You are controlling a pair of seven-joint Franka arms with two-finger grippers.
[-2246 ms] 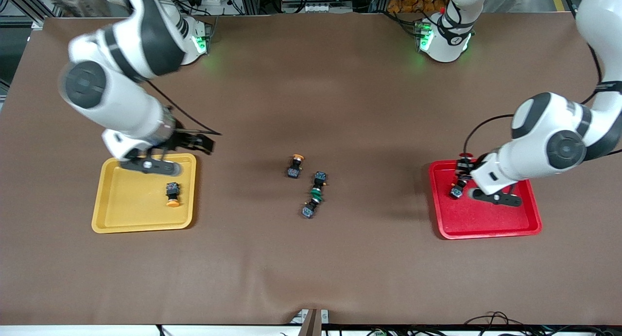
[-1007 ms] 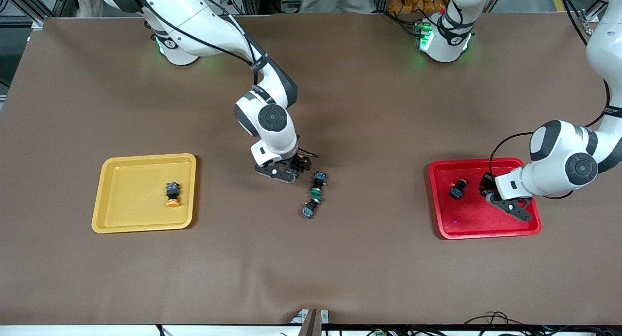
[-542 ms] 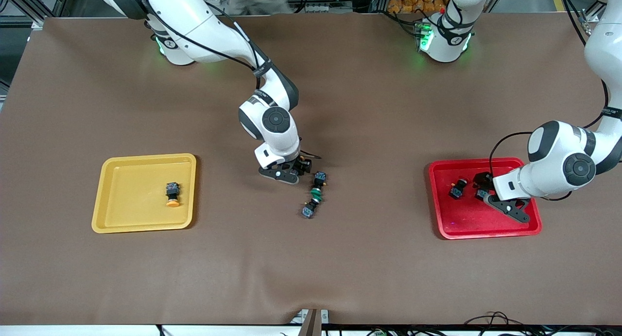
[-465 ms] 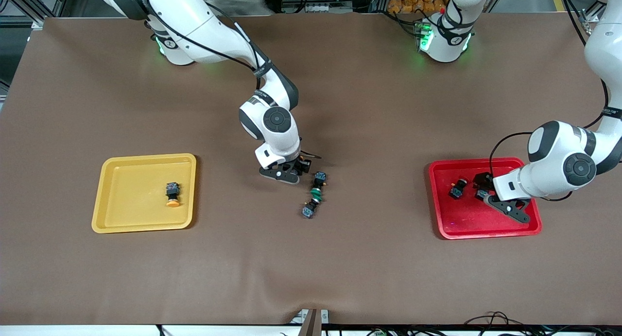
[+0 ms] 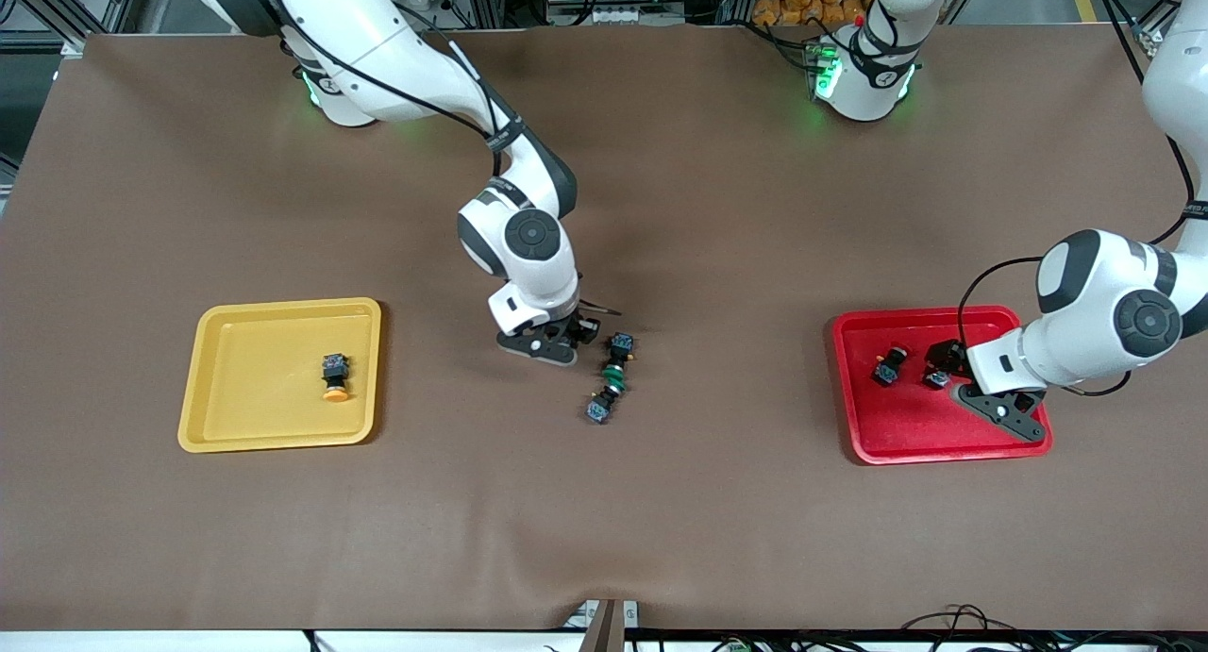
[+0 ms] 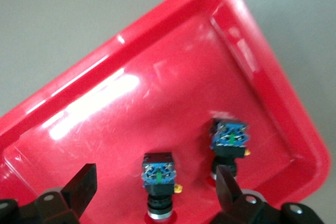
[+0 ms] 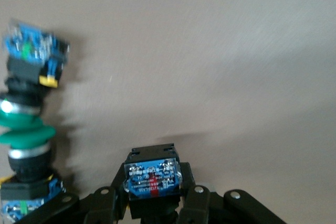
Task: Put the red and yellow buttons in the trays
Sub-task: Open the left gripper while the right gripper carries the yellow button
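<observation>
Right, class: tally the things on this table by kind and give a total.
Trays: 2 (yellow tray, red tray)
Push-button switches: 6 (yellow-tray switch; red-tray switches; green-capped switches; held switch in right gripper)
Total: 8

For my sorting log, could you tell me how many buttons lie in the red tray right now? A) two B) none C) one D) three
A: two buttons lie in the red tray, with the open left gripper over them.
</observation>
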